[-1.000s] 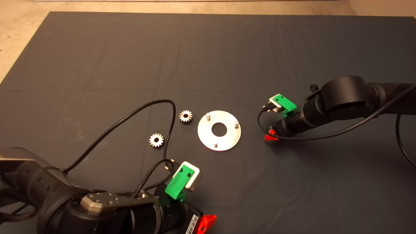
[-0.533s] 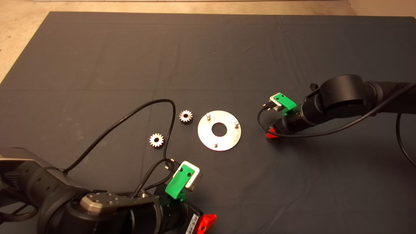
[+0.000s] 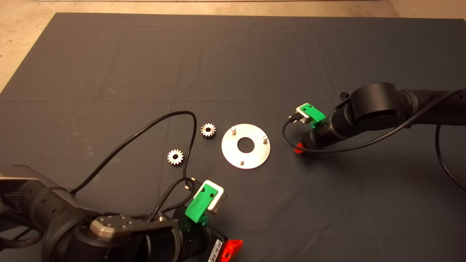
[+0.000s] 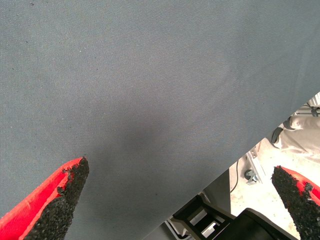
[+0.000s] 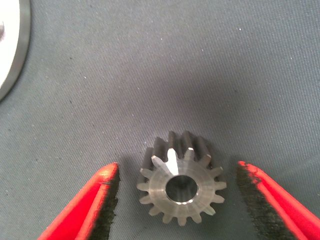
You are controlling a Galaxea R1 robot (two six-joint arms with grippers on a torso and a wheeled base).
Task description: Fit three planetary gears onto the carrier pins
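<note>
Left gripper [image 3: 230,251]: parked at the mat's near edge, about 6 o'clock from the disc, fingers [image 4: 60,195] spread wide over bare mat [image 4: 150,75] with nothing between them; it looks to be waiting its turn.

Near gear [image 3: 175,157]: lies flat on the mat at about 8 o'clock from the disc, well apart from it, untouched.

Second gear [image 3: 208,130]: flat on the mat at about 10 o'clock, just beside the disc's rim, just right of the loop of the left arm's black cable [image 3: 153,125].

Disc [image 3: 255,154]: flat at mid-mat, shiny, with a large centre hole; its three pins [image 3: 233,128] stand in a triangle, all bare, so no gear is installed yet.

Right gripper [image 3: 299,148]: low to the mat at about 3 o'clock from the disc, near its rim, only a red tip showing under the arm.

Third gear [image 5: 180,185]: lies flat between the right gripper's [image 5: 175,200] parted fingers [image 5: 102,200], bore up, touching neither pad; the gripper seems centred on it so that closing would pinch the teeth evenly.

Stage: likely the first pick, with the nearest pin a short carry away.
</note>
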